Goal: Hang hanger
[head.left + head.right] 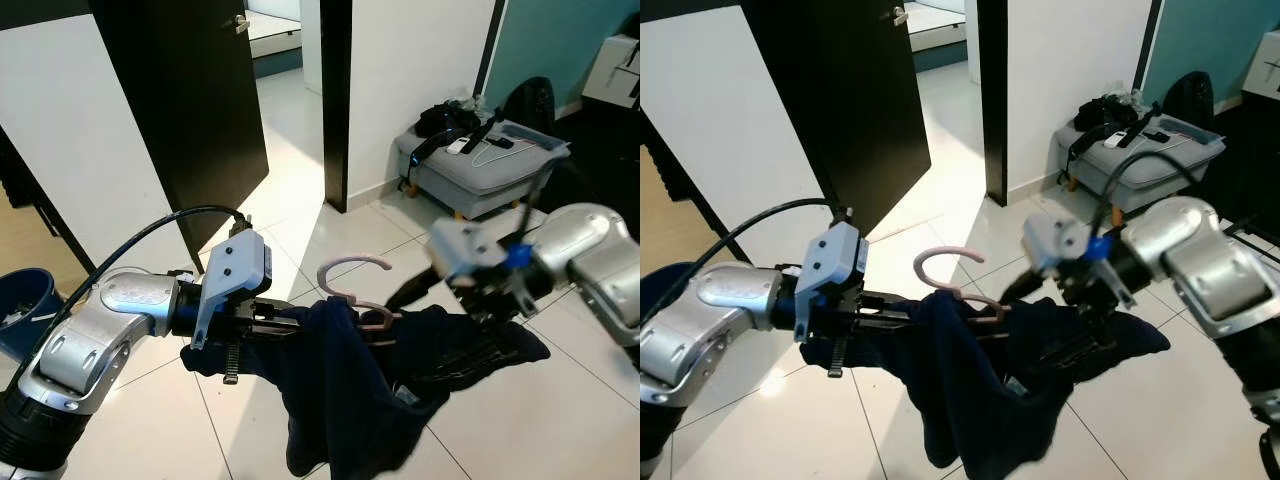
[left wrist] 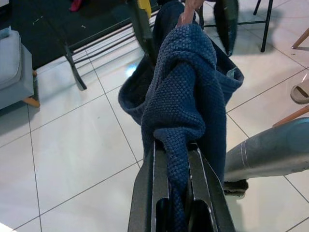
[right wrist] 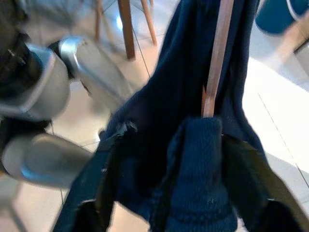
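Observation:
A dark blue knitted garment [image 1: 340, 390] hangs on a pinkish hanger, whose hook [image 1: 355, 265] sticks up above the fabric. The garment is stretched between my two arms over the tiled floor. My left gripper [image 2: 171, 145] is shut on a bunched fold of the knit at the left end. My right gripper [image 3: 176, 140] is at the other end, blurred in the eye views. Its fingers [image 3: 251, 183] stand wide apart, with a roll of fabric and the hanger's wooden arm [image 3: 215, 72] between them.
A black door [image 1: 190, 100] stands ajar ahead on the left, with a doorway beyond. A grey ottoman [image 1: 480, 170] piled with items sits at the right by the wall. A blue bin [image 1: 20, 300] is at the far left. Furniture legs [image 2: 72, 67] stand on the white tiles.

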Tool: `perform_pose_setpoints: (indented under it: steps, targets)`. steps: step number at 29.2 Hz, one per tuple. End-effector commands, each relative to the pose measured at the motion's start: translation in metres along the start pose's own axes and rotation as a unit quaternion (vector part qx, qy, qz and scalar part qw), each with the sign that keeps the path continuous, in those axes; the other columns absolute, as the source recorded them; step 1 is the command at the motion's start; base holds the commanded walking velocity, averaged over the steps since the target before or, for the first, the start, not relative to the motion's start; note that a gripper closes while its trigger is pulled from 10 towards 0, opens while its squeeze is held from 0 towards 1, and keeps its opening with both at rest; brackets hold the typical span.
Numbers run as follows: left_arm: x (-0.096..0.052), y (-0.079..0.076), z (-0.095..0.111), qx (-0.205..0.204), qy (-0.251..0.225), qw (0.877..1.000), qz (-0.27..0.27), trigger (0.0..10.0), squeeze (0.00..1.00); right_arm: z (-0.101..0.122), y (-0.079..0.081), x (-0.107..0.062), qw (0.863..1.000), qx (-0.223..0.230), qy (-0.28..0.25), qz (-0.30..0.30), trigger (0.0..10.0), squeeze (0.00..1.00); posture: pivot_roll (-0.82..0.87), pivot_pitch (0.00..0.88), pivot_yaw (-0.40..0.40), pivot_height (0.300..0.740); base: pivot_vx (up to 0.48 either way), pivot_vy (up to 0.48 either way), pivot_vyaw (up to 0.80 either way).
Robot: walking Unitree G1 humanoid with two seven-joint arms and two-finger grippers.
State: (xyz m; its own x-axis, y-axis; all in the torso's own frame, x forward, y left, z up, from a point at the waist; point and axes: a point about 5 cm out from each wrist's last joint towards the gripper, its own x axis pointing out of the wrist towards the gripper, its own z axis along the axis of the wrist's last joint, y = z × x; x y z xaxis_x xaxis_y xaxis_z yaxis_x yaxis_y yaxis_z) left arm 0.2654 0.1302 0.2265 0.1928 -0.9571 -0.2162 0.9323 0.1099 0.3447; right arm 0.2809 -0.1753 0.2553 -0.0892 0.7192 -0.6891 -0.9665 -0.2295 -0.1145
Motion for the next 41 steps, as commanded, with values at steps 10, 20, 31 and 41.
perform_pose_setpoints:
  steps: [10,20,31,41]
  targets:
    - [-0.002,0.002,0.002,0.012,-0.005,1.0,0.001,10.0,0.0,0.002,-0.013,0.008,1.0,-0.018,0.005,-0.025,0.0,0.0,-0.06,0.0,0.068,0.74,0.0,0.0,0.0]
    - [-0.001,0.003,0.003,0.02,-0.005,1.0,-0.003,10.0,0.0,0.006,-0.019,0.005,0.998,-0.026,-0.01,-0.051,0.0,0.0,-0.06,0.0,0.07,0.74,0.0,0.0,0.0]
    - [-0.019,0.017,0.014,0.013,-0.019,1.0,0.014,10.0,1.0,0.009,-0.026,-0.026,0.992,-0.015,-0.052,-0.115,0.0,0.0,-0.07,0.0,0.069,0.74,0.0,0.0,0.0]
    - [-0.091,0.064,0.016,0.066,0.046,0.975,0.207,10.0,1.0,0.001,-0.027,-0.078,0.976,0.006,-0.057,-0.208,0.0,0.0,-0.07,0.0,0.069,0.74,0.0,0.0,0.0]
